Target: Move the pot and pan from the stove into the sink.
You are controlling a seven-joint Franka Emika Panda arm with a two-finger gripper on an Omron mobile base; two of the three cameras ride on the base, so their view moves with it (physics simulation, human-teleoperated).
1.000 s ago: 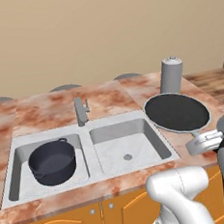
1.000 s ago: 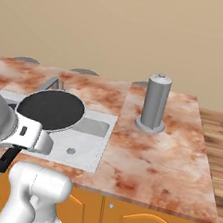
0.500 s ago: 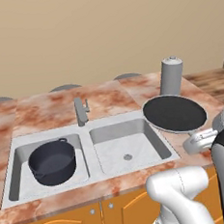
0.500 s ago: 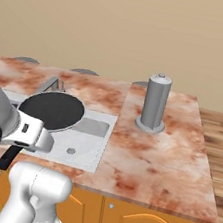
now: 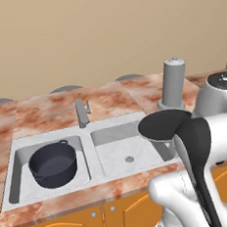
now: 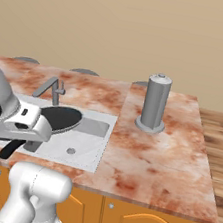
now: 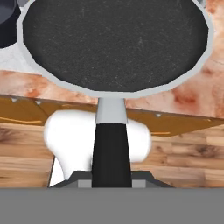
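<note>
The deep blue-grey pot (image 5: 53,164) is sitting in the sink's (image 5: 97,178) left basin. Further right, the shallow black pan (image 5: 163,125), light-rimmed, is hanging tilted above the right basin's edge, the gripper (image 7: 111,177) pinching its long straight handle.

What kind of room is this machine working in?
It looks like a computer-rendered home kitchen: a marble-patterned counter over orange cabinets, a double sink with a faucet, a pot in one basin, and a frying pan held above the other.
</note>
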